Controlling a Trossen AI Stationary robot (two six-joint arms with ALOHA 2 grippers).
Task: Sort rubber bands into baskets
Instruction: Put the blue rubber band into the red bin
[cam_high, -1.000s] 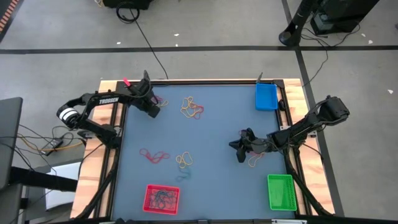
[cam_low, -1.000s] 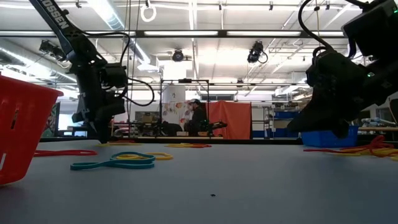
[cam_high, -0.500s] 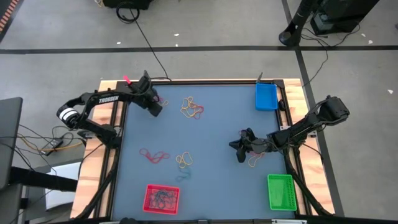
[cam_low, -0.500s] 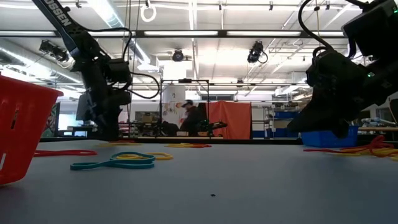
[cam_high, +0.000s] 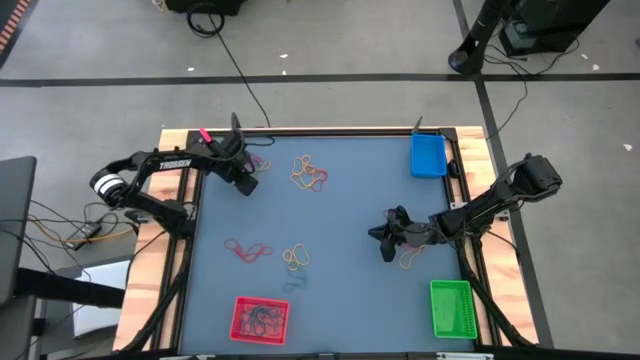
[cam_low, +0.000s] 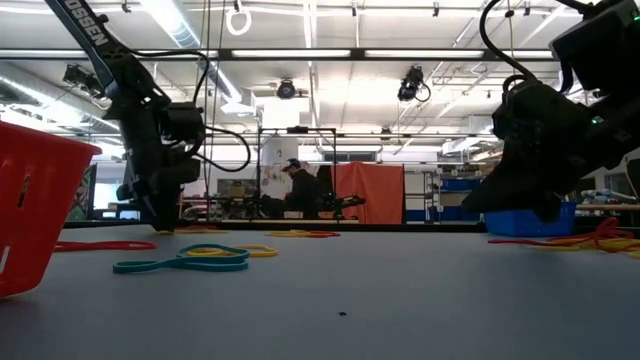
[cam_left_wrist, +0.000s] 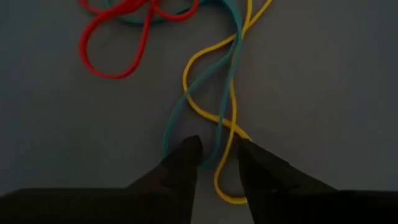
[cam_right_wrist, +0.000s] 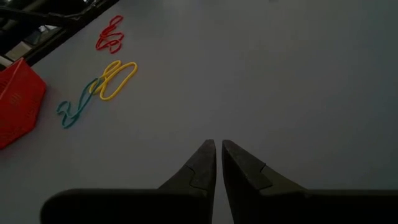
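My left gripper (cam_high: 244, 178) is at the table's far left, open and low over a tangle of rubber bands. Its fingers (cam_left_wrist: 217, 149) stand on either side of a teal band (cam_left_wrist: 231, 59) and a yellow band (cam_left_wrist: 200, 70); a red band (cam_left_wrist: 117, 45) lies just beyond. My right gripper (cam_high: 385, 240) is shut with nothing in it (cam_right_wrist: 217, 149), beside yellow and orange bands (cam_high: 410, 258). The red basket (cam_high: 260, 318) holds several bands. The blue basket (cam_high: 428, 155) and the green basket (cam_high: 450, 307) stand along the right side. My left gripper comes from above with the teal and yellow bands' near loops (cam_left_wrist: 214, 158) lying flat on the table between its open fingers. The yellow band runs under one fingertip (cam_left_wrist: 244, 144); whether the finger touches it I cannot tell.
More loose bands lie on the grey table: a yellow and orange cluster (cam_high: 308, 173) at the far middle, a red one (cam_high: 247, 250), and a yellow and teal pair (cam_high: 296, 260) toward the near side. Wooden rails (cam_high: 180, 200) edge the table. A person shows in the room behind (cam_low: 295, 185).
My left gripper has swung a little toward the table's right and come back, ending low over the far-left bands. My right arm has kept still.
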